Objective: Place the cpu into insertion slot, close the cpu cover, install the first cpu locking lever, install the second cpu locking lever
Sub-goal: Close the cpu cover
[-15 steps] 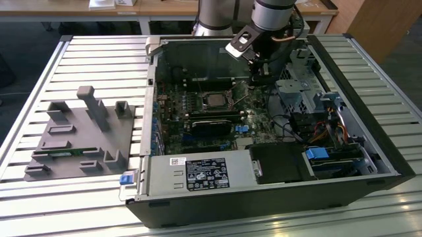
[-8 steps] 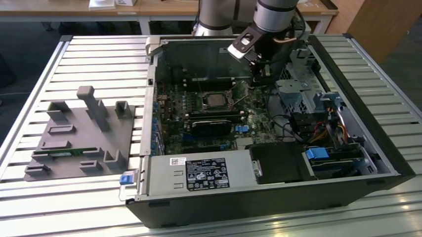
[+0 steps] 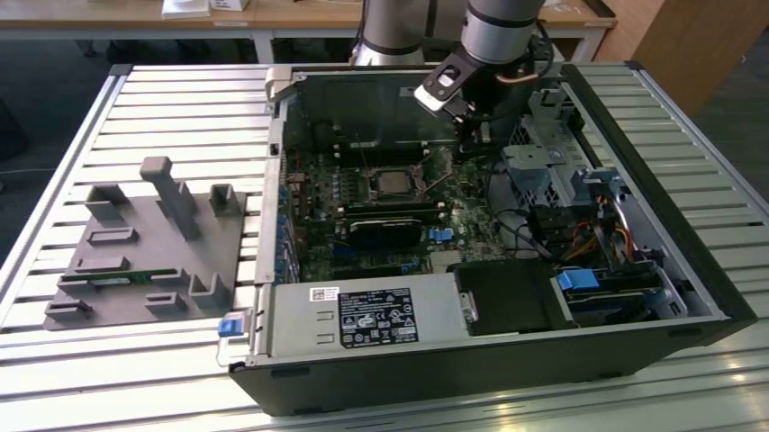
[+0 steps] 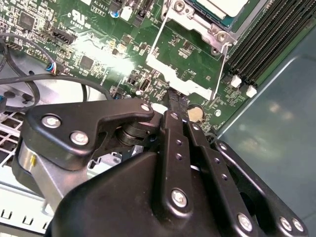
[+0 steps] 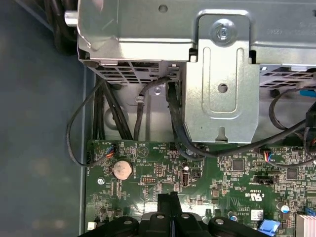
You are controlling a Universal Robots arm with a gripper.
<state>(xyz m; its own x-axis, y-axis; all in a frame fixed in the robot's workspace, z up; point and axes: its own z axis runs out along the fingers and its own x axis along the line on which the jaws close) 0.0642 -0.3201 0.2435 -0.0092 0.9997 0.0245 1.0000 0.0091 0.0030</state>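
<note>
Gripper (image 4: 175, 101) poised above the green board, fingers pressed together and gripping nothing. Ahead of its tips, the cpu (image 4: 223, 5) lies in the insertion slot (image 3: 390, 184) with the cpu cover (image 4: 210, 27) apparently lowered. Both wire levers (image 4: 157, 42) seem unlatched, so locking is judged outstanding.

In the exterior view, a black label (image 3: 375, 318) with fine white print and a small white sticker (image 3: 326, 293) sit on the grey power supply box (image 3: 301, 328). In the first wrist view, tiny white lettering dots the green circuit board (image 5: 217, 197). None of it reads clearly.
</note>
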